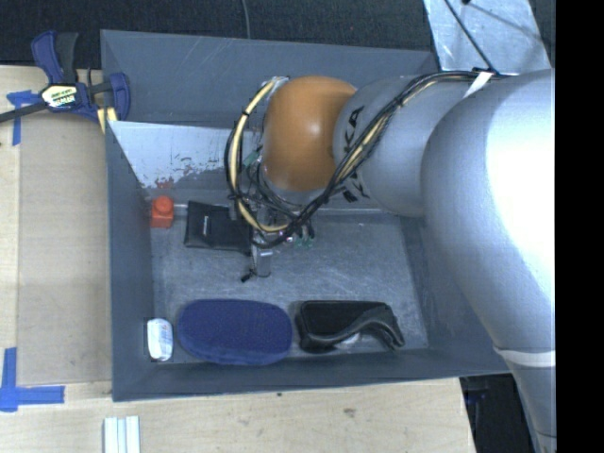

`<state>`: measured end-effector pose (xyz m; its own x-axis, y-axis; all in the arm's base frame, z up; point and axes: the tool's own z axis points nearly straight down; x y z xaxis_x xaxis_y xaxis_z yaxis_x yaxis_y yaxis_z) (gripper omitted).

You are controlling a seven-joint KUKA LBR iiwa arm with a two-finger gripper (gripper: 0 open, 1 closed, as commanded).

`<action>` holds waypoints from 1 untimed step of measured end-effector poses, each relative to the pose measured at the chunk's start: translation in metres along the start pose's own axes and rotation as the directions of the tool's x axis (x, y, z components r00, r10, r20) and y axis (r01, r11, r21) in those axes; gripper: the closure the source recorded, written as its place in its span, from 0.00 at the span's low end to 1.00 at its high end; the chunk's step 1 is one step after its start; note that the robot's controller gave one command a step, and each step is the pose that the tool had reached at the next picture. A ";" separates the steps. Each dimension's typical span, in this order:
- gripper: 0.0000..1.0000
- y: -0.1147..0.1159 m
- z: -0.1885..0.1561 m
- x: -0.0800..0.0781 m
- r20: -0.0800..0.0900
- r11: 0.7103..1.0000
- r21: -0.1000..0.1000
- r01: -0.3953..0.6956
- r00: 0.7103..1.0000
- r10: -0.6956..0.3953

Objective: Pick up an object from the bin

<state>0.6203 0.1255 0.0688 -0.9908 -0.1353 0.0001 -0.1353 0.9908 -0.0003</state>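
My gripper (260, 263) hangs below the orange wrist cover over the middle of the bin floor, its tip close above the bare grey bottom. A flat black box (213, 226) lies just left of the gripper, partly under the wrist cables. A small orange block (162, 211) sits further left by the bin's wall. Nothing shows between the fingers.
Along the near wall lie a blue oval pouch (235, 330), a black curved case (347, 326) to its right, and a small white piece (159, 339) at the left corner. The arm covers the bin's right and back parts.
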 end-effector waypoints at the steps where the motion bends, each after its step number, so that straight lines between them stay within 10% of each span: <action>1: 1.00 0.001 -0.003 -0.002 0.005 1.000 -0.001 0.000 1.000 0.000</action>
<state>0.6218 0.1265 0.0717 -0.9908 -0.1352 -0.0051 -0.1352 0.9908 0.0009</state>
